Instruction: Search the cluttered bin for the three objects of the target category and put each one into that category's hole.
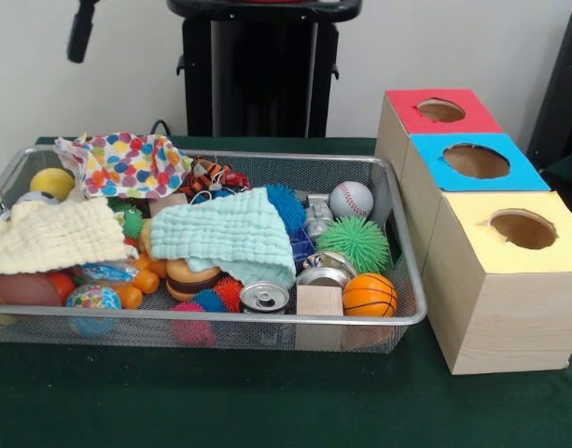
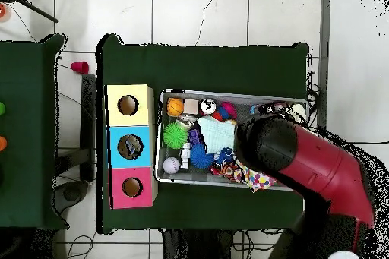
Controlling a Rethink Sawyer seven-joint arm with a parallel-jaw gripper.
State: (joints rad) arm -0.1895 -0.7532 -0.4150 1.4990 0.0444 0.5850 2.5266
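A wire mesh bin (image 1: pixel 267 319) is packed with toys. At its right end lie a baseball (image 1: pixel 351 199), a green spiky ball (image 1: pixel 358 243) and a small basketball (image 1: pixel 369 295). A soda can (image 1: pixel 264 297) and a wooden block (image 1: pixel 319 301) sit at the front rim. Beside the bin stand three wooden boxes with holes: red-topped (image 1: pixel 407 105), blue-topped (image 1: pixel 427 151) and yellow-topped (image 1: pixel 467 217). In the overhead view my red arm (image 2: pixel 304 161) hangs over one end of the bin (image 2: pixel 161 138) and hides what is beneath it. Only a dark tip of the gripper (image 1: pixel 79 33) shows, high above the bin.
A light green cloth (image 1: pixel 231 233), a cream cloth (image 1: pixel 52 233) and a spotted cloth (image 1: pixel 127 163) cover parts of the pile. A yellow ball (image 1: pixel 52 182), a tiger toy (image 1: pixel 209 175) and a blue spiky ball (image 1: pixel 287 205) lie among them. Something rests inside the blue box's hole (image 2: pixel 129 147).
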